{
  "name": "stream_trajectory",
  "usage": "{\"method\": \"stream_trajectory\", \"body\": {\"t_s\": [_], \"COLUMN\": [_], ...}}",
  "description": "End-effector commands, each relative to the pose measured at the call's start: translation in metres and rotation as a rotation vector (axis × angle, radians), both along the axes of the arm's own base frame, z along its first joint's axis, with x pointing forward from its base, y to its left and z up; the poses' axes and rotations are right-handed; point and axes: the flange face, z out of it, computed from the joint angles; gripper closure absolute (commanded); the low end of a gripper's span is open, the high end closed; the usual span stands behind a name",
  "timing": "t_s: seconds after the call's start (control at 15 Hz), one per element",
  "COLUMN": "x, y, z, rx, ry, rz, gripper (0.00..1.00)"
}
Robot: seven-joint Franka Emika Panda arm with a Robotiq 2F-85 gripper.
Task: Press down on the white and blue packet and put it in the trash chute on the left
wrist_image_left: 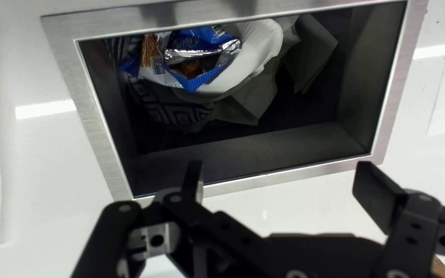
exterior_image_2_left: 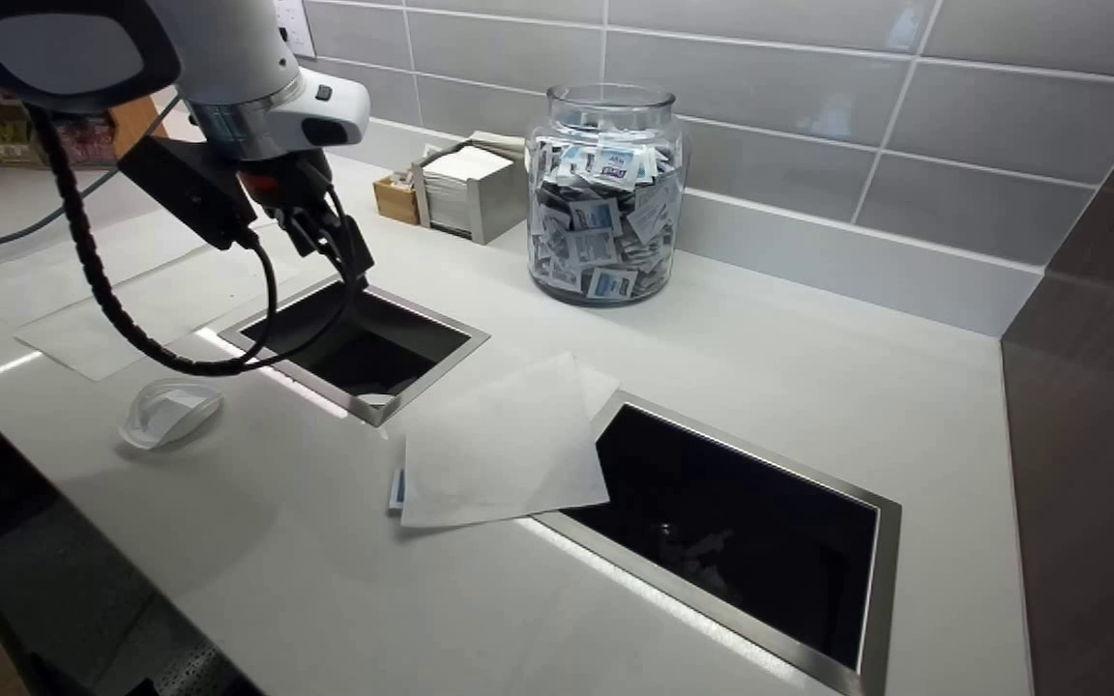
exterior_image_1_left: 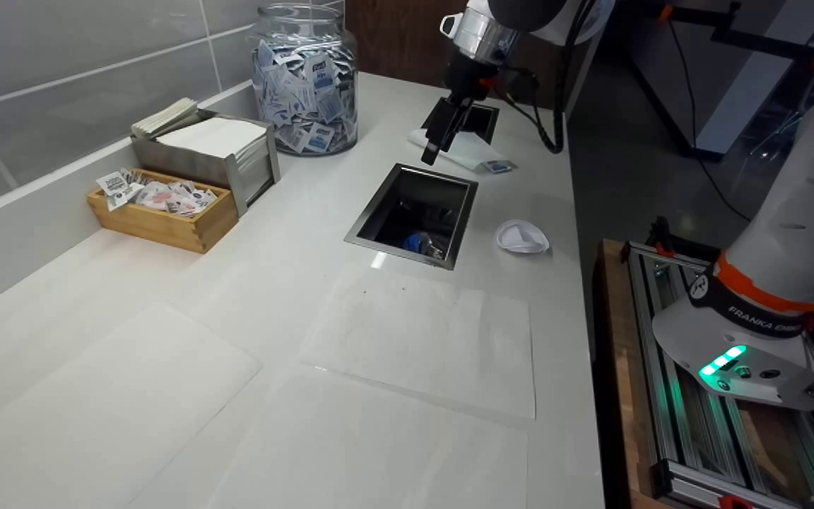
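The gripper (wrist_image_left: 279,172), a black two-finger unit of jointed metal links, hangs above and near the edge of the trash chute (wrist_image_left: 93,116), a dark rectangular well with a brushed-steel rim; its jaws stand wide apart with nothing between them. The task's item, a crinkled blue-and-white packet (wrist_image_left: 185,54) of foil-lined film, lies down inside the chute, toward the side opposite the gripper in the wrist view, its mouth open. Disposal therefore appears achieved; pressing down, if required, is judged the step in hand. Bring the jaws together into one blunt tip, centre it over the packet, and descend vertically, clear of the rim. Apply light force: the film may slip, and the loose pale paper (wrist_image_left: 245,102) beside it will probably yield. Do not force the reach; raise fully before traversing. Outside the chute, avoid the crumpled white wrapper (exterior_image_1_left: 522,237) just beside it on the glossy white table (exterior_image_1_left: 294,283), and the flat white paper napkin (exterior_image_2_left: 509,454) toward the second steel-rimmed chute (exterior_image_2_left: 880,590), which could snag.
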Motion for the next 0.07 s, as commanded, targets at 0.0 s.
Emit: {"method": "stream_trajectory", "body": {"t_s": [0.0], "x": [0.0001], "y": [0.0002], "z": [0.0004], "rx": [0.0], "ry": [0.001], "rz": [0.0], "gripper": [0.0]}}
